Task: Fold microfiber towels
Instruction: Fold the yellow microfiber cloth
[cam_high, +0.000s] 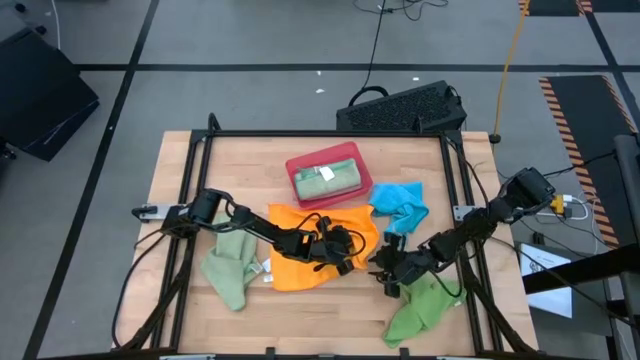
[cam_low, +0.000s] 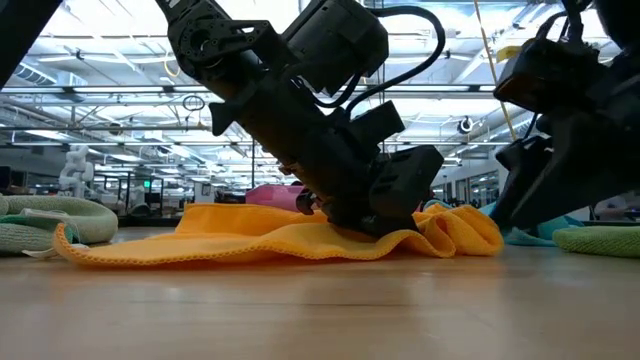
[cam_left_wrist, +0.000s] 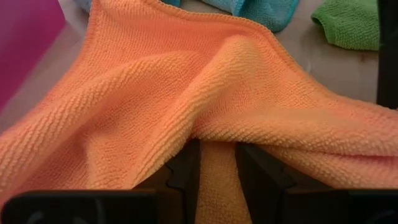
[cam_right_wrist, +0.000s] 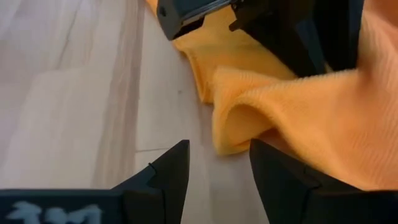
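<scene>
High view showed us the bench (cam_high: 180, 160) with the work only partly done. In the red tray (cam_high: 298, 188) at the far middle lay one sage green towel (cam_high: 326, 178), folded as far as we could judge. The other towels were still loose: a second sage green one (cam_high: 229, 268) near the left edge, a bright blue one (cam_high: 402, 203) right of the tray, and a bright green one (cam_high: 420, 310) at the near right corner. We saw no grey-blue towel.

The orange towel (cam_high: 305, 245) lay at the middle of the bench, mostly flat but wrinkled, its long axis running roughly left to right and its bunched end pointing to the right edge.

The left gripper (cam_left_wrist: 216, 171) pressed down on this towel, jaws narrow, with a fold of orange cloth between them (the left wrist view showed it well). The right gripper (cam_right_wrist: 217, 171) stood just beside the bunched corner, jaws apart and holding nothing. We judged that this towel's fold was only beginning.
</scene>
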